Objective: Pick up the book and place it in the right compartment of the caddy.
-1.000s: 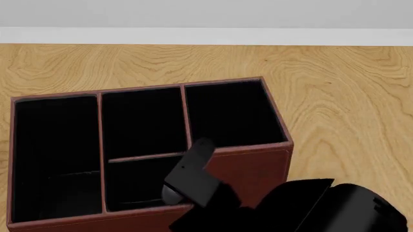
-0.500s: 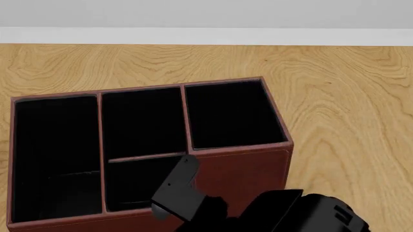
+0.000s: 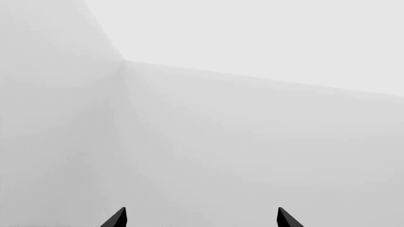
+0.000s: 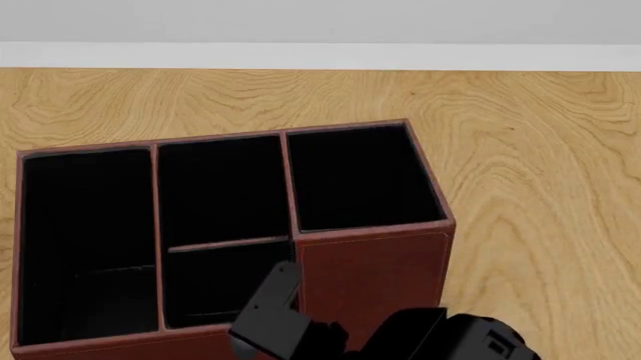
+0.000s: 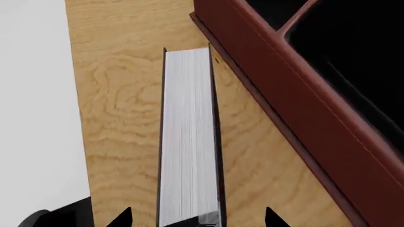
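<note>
The book [image 5: 188, 137] stands on edge on the wooden table, white page edges facing the right wrist camera, close beside the caddy's [image 5: 296, 109] reddish-brown outer wall. My right gripper [image 5: 197, 218] is open, with a fingertip on each side of the book and a gap at both. In the head view the caddy [image 4: 376, 270] fills the left and middle, and its tall right compartment [image 4: 356, 176] shows only black lining. The black right arm [image 4: 440, 337] hangs low in front of the caddy and the book is hidden there. My left gripper [image 3: 200, 218] is open on nothing.
The table's front edge [image 5: 74, 118] runs close beside the book, with pale floor beyond it. Bare wood [image 4: 541, 187] lies to the right of the caddy and behind it. The left wrist view shows only blank grey walls.
In the head view the right arm has dropped lower and drifted left, from over the caddy's front wall down in front of it. The caddy has not moved.
</note>
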Controlling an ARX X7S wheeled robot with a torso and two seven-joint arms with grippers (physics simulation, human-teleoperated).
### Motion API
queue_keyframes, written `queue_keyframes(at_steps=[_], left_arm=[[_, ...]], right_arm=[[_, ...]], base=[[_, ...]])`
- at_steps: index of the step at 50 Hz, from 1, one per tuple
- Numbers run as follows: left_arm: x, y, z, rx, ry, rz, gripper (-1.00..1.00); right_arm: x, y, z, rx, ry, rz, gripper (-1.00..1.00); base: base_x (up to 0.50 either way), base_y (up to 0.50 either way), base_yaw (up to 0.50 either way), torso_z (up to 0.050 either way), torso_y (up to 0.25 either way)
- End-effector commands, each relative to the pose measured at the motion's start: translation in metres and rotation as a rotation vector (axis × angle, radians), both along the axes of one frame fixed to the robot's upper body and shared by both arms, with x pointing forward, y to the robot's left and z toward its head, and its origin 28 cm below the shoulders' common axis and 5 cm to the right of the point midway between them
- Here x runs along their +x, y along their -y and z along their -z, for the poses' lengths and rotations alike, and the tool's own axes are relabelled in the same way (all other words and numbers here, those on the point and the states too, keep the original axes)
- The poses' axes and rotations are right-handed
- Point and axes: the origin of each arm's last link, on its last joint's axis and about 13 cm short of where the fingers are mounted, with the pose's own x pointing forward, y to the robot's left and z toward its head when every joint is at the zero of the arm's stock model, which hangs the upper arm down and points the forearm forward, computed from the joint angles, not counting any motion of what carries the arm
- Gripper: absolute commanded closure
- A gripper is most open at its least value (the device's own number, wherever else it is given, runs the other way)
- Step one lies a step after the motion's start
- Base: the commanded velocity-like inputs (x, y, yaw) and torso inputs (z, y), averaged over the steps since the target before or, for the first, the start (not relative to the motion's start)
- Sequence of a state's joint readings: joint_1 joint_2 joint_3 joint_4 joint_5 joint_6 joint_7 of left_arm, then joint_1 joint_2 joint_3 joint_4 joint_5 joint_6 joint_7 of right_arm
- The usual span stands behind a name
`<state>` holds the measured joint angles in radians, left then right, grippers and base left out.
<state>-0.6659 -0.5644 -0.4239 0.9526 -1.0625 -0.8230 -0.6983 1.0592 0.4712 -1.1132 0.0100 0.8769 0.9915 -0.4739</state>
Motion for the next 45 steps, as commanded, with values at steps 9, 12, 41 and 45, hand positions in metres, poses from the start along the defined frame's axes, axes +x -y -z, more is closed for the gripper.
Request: queue_keyframes(at_steps=[9,12,41,45], left_arm=[[0.003,-0.003,0.006,-0.01,-0.011,-0.007,-1.0],[0.004,-0.003,0.006,-0.012,-0.013,-0.008,-1.0],[0.002,-0.002,0.005,-0.01,-0.01,-0.008,-1.0],[0.002,-0.002,0.005,-0.01,-0.009,-0.008,-1.0]], right_arm=[[0.0,-0.002,0.017,-0.028,-0.038,-0.006,-1.0],[-0.001,-0.002,0.02,-0.031,-0.047,-0.008,-1.0],[-0.004,0.001,0.007,0.001,-0.017,-0.004,1.0],[-0.006,0.003,-0.003,0.018,0.008,-0.001,1.0]], base=[[0.0,0.0,0.0,0.0,0.0],[0.0,0.0,0.0,0.0,0.0],[0.0,0.0,0.0,0.0,0.0],[0.0,0.0,0.0,0.0,0.0]])
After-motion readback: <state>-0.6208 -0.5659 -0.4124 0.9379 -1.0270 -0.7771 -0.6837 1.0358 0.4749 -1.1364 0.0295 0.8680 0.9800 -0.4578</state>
